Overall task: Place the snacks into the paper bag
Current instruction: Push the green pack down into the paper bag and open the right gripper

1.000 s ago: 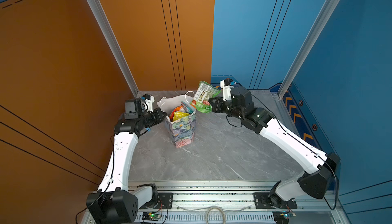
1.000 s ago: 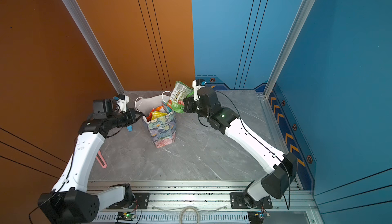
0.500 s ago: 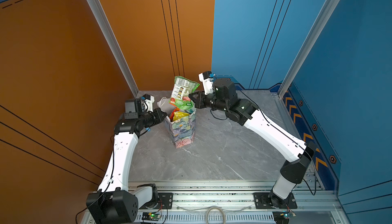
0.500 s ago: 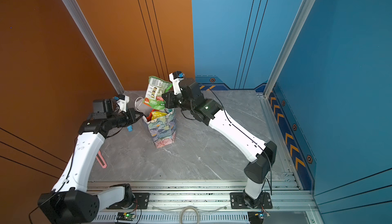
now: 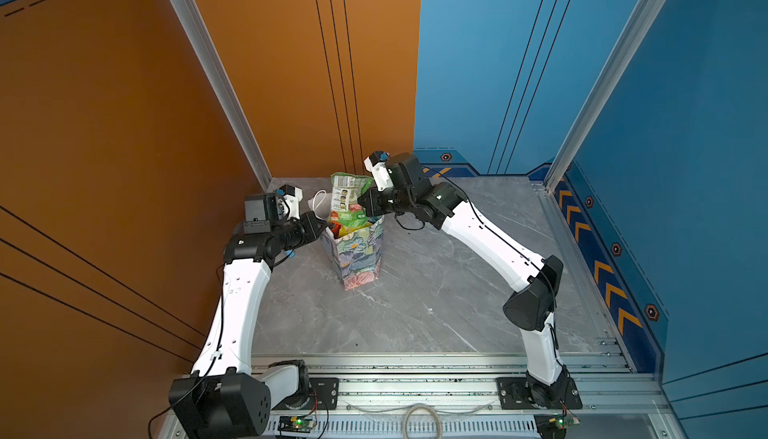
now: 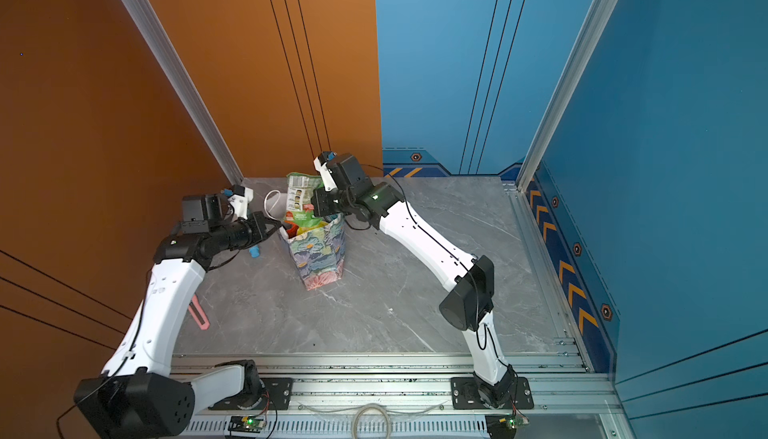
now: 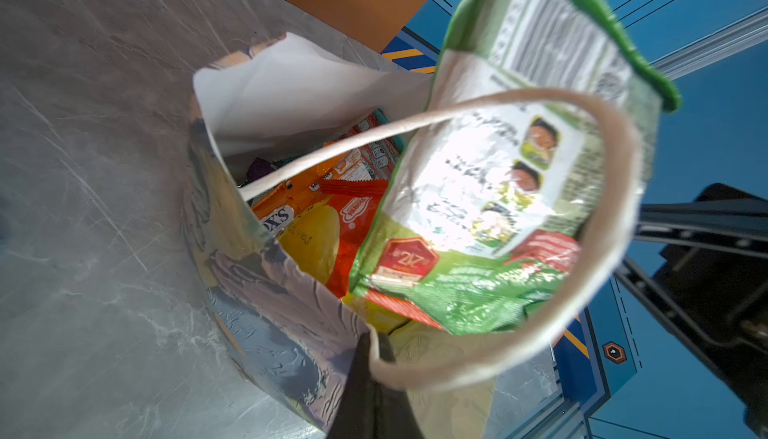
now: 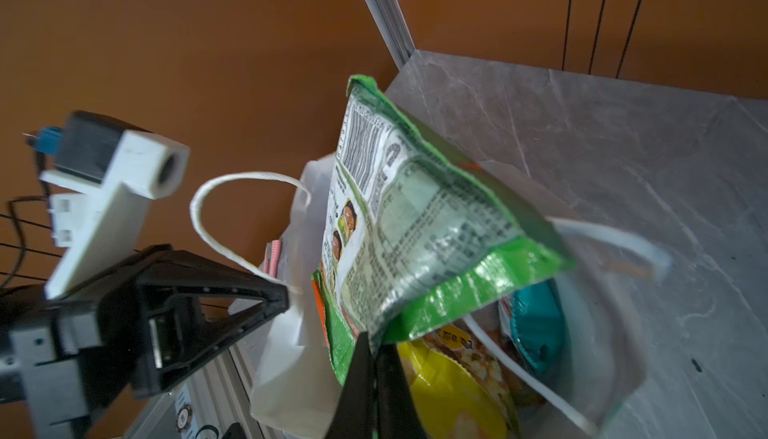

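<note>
grey marble table (image 5: 436, 312), orange-blue walls (image 5: 374, 63); left pincer (image 7: 371, 347) pinches paper bag (image 5: 359, 254), right pincer (image 8: 372, 343) pinches green packet (image 8: 415, 225).

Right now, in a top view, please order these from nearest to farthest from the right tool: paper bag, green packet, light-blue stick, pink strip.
1. green packet: gripped by the right tool itself.
2. paper bag: upright, just below the packet.
3. light-blue stick: on the table, left of the bag.
4. pink strip: on the table beside the left arm.
</note>
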Tool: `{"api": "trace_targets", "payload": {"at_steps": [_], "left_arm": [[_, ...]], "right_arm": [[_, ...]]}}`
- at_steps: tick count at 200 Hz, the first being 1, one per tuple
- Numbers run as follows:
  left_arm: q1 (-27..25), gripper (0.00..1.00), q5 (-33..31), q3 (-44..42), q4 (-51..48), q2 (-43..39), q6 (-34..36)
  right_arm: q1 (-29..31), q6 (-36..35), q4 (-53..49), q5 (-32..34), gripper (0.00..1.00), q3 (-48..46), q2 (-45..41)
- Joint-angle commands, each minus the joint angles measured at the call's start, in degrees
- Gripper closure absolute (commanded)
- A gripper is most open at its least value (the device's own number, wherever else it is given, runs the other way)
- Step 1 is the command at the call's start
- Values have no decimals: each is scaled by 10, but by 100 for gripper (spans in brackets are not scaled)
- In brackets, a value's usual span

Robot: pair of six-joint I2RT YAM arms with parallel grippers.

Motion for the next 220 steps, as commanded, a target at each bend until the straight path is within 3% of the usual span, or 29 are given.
{"api": "trace_targets", "payload": {"at_steps": [1,41,119,220], "left_arm": [[4,100,14,2,5,0,-3],[4,100,15,5,5,3,-3],[3,100,15,9,5,3,-5],[1,100,13,12,5,4,-5]], "right_arm": [[-14,-23,-37,-3,100,21,-2],[-13,-41,-63,3,100,16,15],[1,-38,-71,-80,100,6,38],[-5,-44,-120,-70,100,53,91]]}}
